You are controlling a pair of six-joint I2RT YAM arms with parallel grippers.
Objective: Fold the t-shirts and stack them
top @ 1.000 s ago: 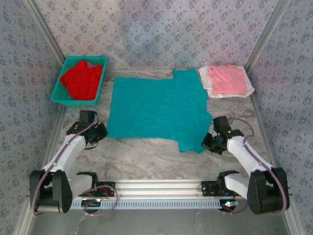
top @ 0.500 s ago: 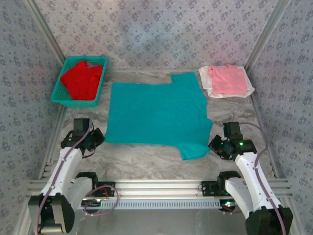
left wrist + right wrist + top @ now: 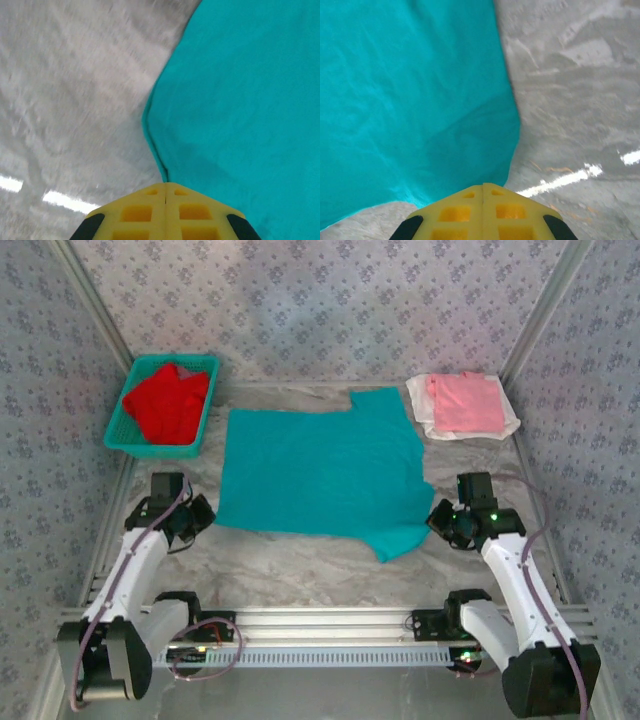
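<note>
Up front, teal shirt (image 3: 320, 470) pulled closer

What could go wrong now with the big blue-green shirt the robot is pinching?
Each gripper seems to hold only the very edge of the teal t-shirt. The left gripper has a thin hem and the right gripper has a corner, so either could slip free when pulled. The shirt's far sleeve also lies close to the pink t-shirt, so lifting might nudge that pile.
</note>
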